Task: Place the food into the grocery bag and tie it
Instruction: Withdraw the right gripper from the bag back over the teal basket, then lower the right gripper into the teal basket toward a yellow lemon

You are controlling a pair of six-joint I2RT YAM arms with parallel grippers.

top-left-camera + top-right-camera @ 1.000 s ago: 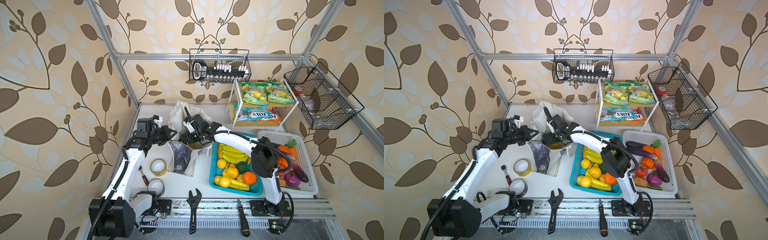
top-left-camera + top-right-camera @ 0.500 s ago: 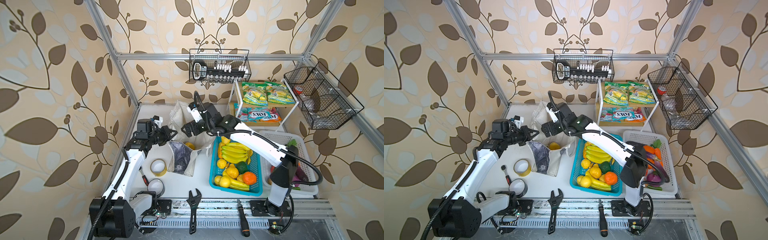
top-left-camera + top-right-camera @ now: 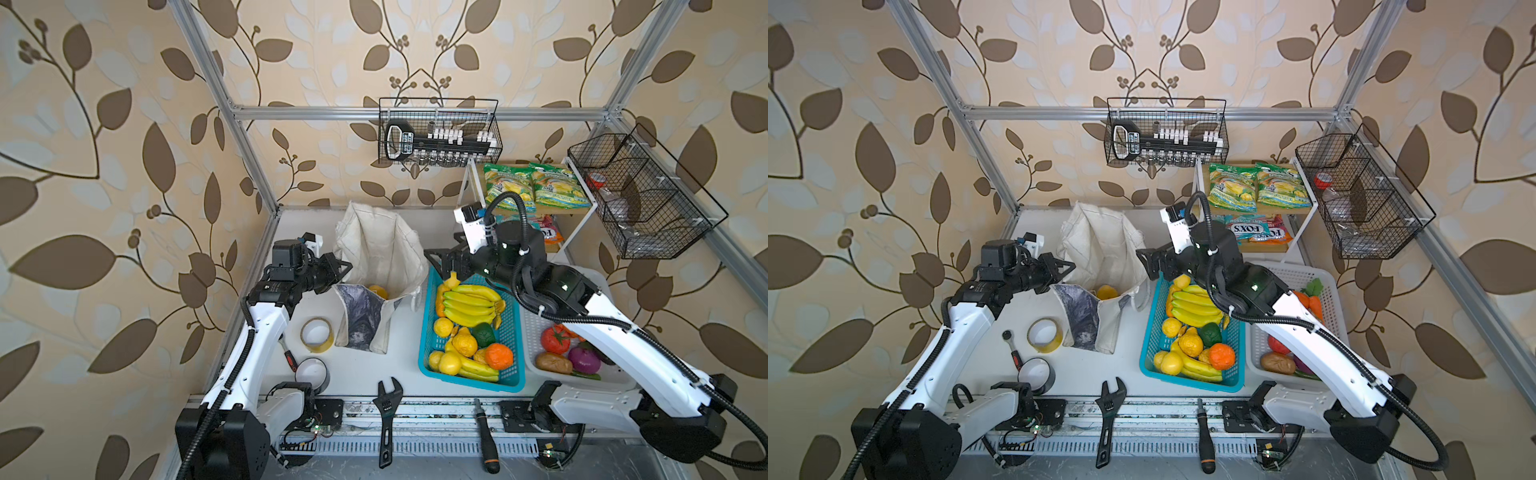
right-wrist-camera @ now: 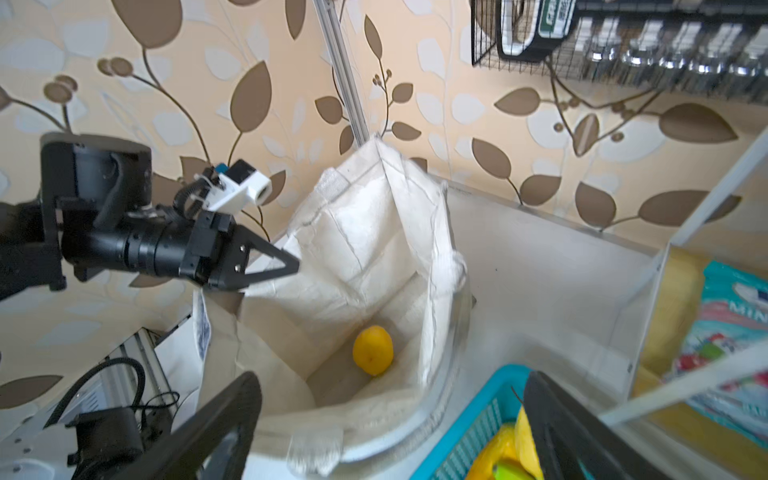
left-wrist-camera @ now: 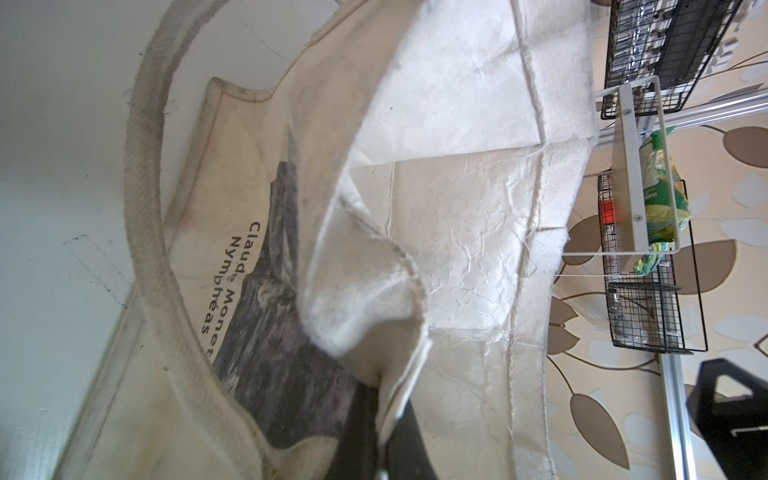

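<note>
Currently, in both top views, the bag (image 3: pixel 384 249) stands at centre with one lemon (image 3: pixel 379 291) inside. The left claw (image 3: pixel 344 266) pinches its rim. The right claw (image 3: pixel 441 262) hangs wide and empty beside the blue basket (image 3: pixel 427 345).

Left wrist view: cloth is clamped between the fingers (image 5: pixel 361 419).

Right wrist view: the bag's mouth gapes.

Risk, in my judgement: a slipping rim would collapse the opening. Green packets (image 3: pixel 536 189) lie upper right, side by side, crowded by a black wire rack (image 3: pixel 648 216).

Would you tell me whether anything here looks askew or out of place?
Nothing is spilled. The grocery bag sags lopsided, its rim pinched by the left gripper. A wrench and a screwdriver lie across the front rail.
</note>
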